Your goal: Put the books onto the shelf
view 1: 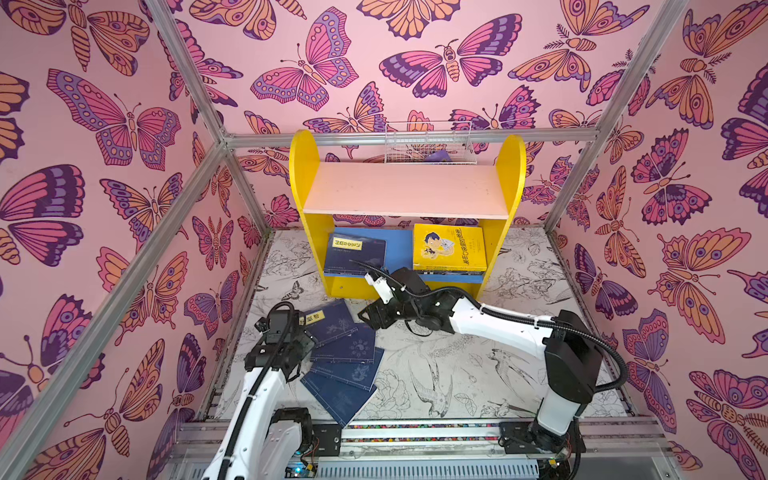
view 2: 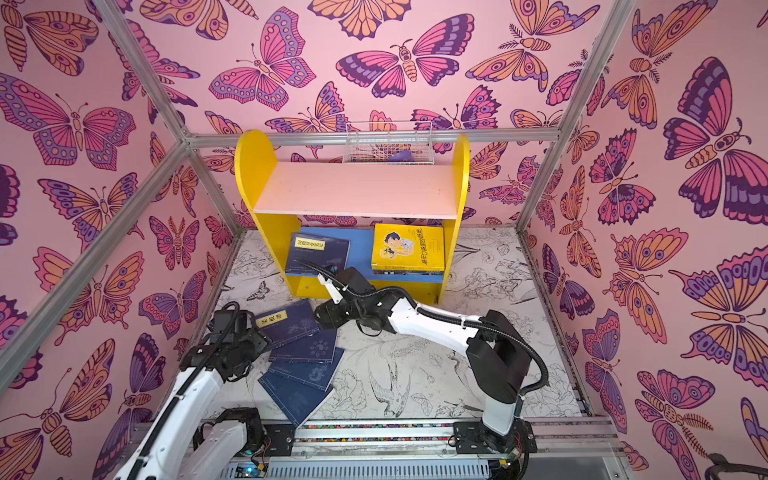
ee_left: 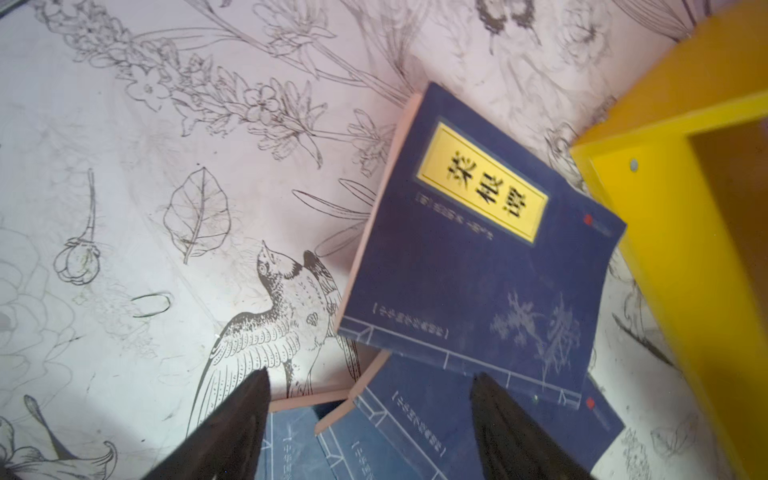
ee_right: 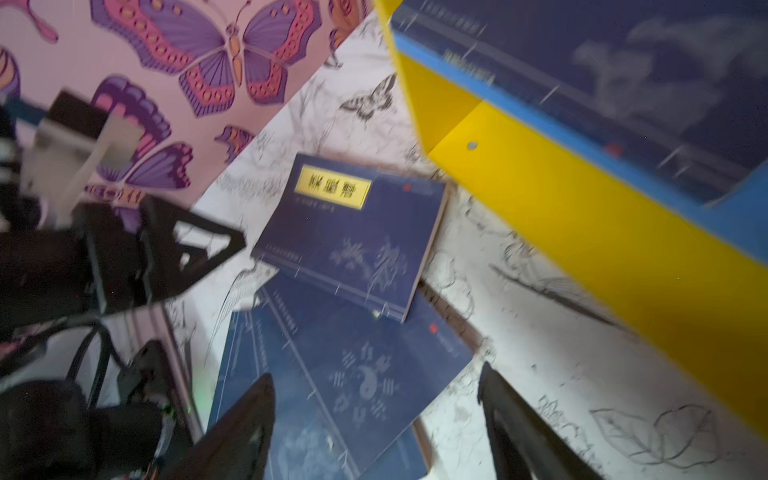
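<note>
Four navy books (view 1: 345, 361) are fanned in an overlapping pile toward the front left of the tabletop (view 1: 457, 361), the lowest one reaching the front edge. The top book (view 1: 328, 322), marked by a yellow label, is laid at the end of the pile nearest the shelf (view 1: 305, 174). The shelf is set at the middle of the tabletop's back edge. On its blue lower board (view 1: 401, 249) a navy book (view 1: 355, 253) is laid flat at the left end, and a yellow book (view 1: 449, 248) is laid on a small stack at the right end. The left gripper (ee_left: 372, 376) is held over the pile's left edge, its fingers spread apart with nothing between them. The right gripper (ee_right: 376, 374) is held low over the pile's right side, in front of the shelf, likewise spread and empty. A wire basket (view 1: 430, 143) is seen behind the shelf.
</note>
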Robot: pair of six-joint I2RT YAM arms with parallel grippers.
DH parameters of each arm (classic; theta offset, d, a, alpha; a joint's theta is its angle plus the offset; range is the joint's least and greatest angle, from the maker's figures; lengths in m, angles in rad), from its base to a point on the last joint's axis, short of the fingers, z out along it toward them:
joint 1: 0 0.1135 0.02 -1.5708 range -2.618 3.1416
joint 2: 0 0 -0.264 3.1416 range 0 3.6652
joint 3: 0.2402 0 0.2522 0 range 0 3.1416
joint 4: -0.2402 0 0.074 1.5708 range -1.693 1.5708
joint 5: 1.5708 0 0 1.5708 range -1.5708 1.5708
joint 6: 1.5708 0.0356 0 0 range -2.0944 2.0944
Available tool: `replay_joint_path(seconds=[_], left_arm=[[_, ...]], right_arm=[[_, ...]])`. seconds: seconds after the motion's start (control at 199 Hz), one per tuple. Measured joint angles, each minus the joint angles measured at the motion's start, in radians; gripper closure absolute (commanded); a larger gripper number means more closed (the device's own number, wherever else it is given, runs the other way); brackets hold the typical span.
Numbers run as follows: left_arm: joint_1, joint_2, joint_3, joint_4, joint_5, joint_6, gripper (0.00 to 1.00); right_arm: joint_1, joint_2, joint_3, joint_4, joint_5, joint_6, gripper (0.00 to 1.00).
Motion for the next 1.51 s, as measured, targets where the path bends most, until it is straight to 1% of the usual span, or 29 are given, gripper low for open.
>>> replay_joint_path(seconds=[0.081,0.156,0.232,0.287,0.448,0.746,0.932,1.144,1.249,1.335,1.431,1.511], left_arm=[[0.051,0.075,0.011,0.035,0.042,0.023,0.10],[0.106,0.139,0.010,0.069,0.103,0.027,0.12],[0.158,0.181,-0.001,0.114,0.167,0.024,0.15],[0.175,0.191,-0.016,0.147,0.198,0.018,0.17],[0.179,0.187,-0.071,0.218,0.247,-0.023,0.25],[0.179,0.175,-0.124,0.267,0.253,-0.097,0.33],[0.179,0.175,-0.138,0.305,0.254,-0.135,0.35],[0.167,0.192,-0.171,0.350,0.260,-0.176,0.38],[0.150,0.192,-0.183,0.386,0.262,-0.199,0.47],[0.141,0.178,-0.198,0.419,0.267,-0.208,0.59],[0.140,0.133,-0.218,0.449,0.261,-0.217,0.72],[0.139,0.081,-0.232,0.483,0.258,-0.229,0.80]], right_arm=[[-0.003,-0.016,-0.051,0.002,-0.024,-0.003,0.22],[-0.009,-0.009,-0.050,-0.007,-0.035,-0.012,0.23],[-0.011,0.029,0.007,-0.033,-0.051,-0.028,0.24],[-0.011,0.079,0.079,-0.049,-0.063,-0.035,0.24],[-0.012,0.267,0.308,-0.103,-0.096,-0.040,0.25],[-0.037,0.538,0.560,-0.194,-0.133,0.021,0.27],[-0.042,0.614,0.607,-0.216,-0.166,0.054,0.30],[-0.037,0.644,0.607,-0.221,-0.209,0.080,0.35],[-0.036,0.646,0.607,-0.215,-0.224,0.084,0.36],[-0.033,0.646,0.606,-0.202,-0.238,0.084,0.37],[-0.031,0.646,0.594,-0.190,-0.233,0.083,0.37],[-0.035,0.641,0.578,-0.173,-0.232,0.081,0.38]])
